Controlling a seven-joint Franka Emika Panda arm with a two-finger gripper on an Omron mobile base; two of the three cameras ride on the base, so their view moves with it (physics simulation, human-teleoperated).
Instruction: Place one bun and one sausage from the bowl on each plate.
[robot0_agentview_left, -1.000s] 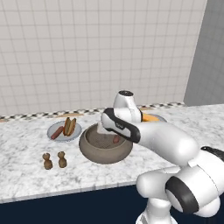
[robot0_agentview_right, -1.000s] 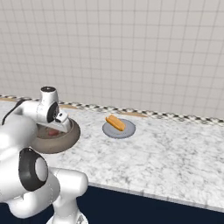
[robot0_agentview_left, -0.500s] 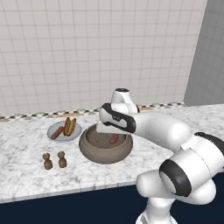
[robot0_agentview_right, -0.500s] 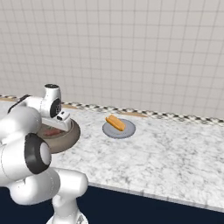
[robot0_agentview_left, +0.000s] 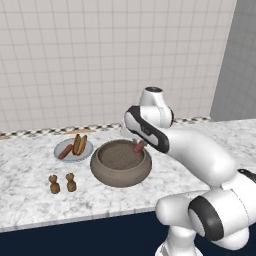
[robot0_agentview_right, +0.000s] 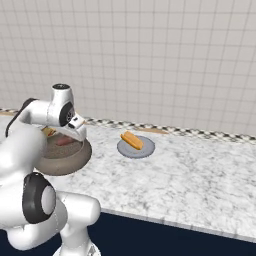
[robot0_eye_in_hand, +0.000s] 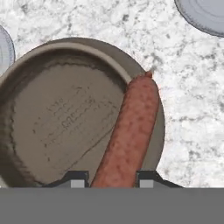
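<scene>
My gripper (robot0_eye_in_hand: 111, 179) is shut on a reddish-brown sausage (robot0_eye_in_hand: 131, 131), held just above the right rim of the taupe bowl (robot0_eye_in_hand: 57, 118). In the left base view the sausage (robot0_agentview_left: 139, 147) hangs tilted over the bowl (robot0_agentview_left: 120, 176), whose ridged inside holds nothing else. The left grey plate (robot0_agentview_left: 61, 146) carries a bun (robot0_agentview_left: 80, 144) and a sausage (robot0_agentview_left: 65, 151). The right grey plate (robot0_agentview_right: 125, 150) carries one bun (robot0_agentview_right: 132, 140) alone; its edge (robot0_eye_in_hand: 205, 15) lies at the hand view's top right.
Two small brown shakers (robot0_agentview_left: 54, 184) (robot0_agentview_left: 71, 182) stand on the marble counter (robot0_agentview_left: 30, 195) in front of the left plate. A tiled wall runs behind, and the counter stretches bare to the right of the right plate (robot0_agentview_right: 200, 170).
The gripper has closed on the sausage in the bowl and lifted it up toward the bowl's right rim. The plates and the bowl have stayed put.
</scene>
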